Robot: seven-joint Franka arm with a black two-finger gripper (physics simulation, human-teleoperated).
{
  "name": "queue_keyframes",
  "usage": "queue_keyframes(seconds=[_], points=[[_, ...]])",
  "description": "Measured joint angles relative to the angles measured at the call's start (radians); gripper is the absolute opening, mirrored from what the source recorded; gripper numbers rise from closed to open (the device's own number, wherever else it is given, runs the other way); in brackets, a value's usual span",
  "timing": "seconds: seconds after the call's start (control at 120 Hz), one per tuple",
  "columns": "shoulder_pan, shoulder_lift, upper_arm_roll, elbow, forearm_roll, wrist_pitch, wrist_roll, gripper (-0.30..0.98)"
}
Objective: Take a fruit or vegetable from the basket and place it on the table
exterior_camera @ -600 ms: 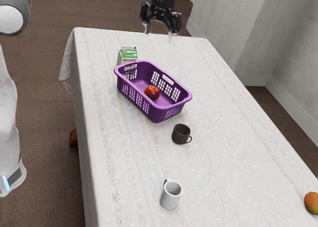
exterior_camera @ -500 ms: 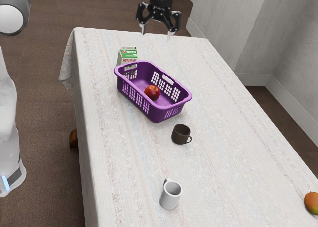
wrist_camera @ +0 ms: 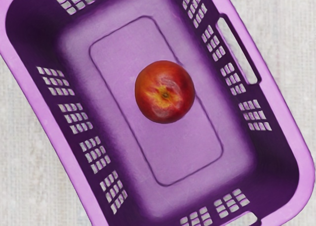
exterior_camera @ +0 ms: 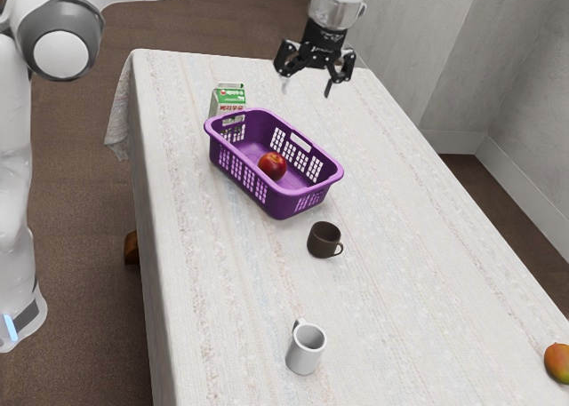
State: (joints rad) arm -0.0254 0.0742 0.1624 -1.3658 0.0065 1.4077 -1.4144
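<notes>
In the exterior view, the gripper (exterior_camera: 307,86) is held high at the upper middle of the frame, its two fingers spread and nothing gripped. Below it, toward the frame's left, the red fruit (exterior_camera: 272,166) is seen; in the wrist view it is shown near the middle, so a mainly downward approach seems to be called for. As the fruit is nearly round, no long axis need be matched. It is ringed, untouched, by the walls of the purple basket (exterior_camera: 284,204), whose rim could be struck on the descent. Farther from the gripper, the dark cup (exterior_camera: 322,240) is found near the frame's centre, and the white mug (exterior_camera: 303,357) at lower middle.
</notes>
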Motion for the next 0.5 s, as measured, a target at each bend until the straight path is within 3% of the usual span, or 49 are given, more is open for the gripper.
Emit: queue_keyframes(seconds=[0.15,0.5], points=[[0.014,-0.032,0.030,-0.034,0.011,0.039,0.010,0.69],[0.077,-0.068,0.014,-0.117,0.112,0.070,0.356,0.69]])
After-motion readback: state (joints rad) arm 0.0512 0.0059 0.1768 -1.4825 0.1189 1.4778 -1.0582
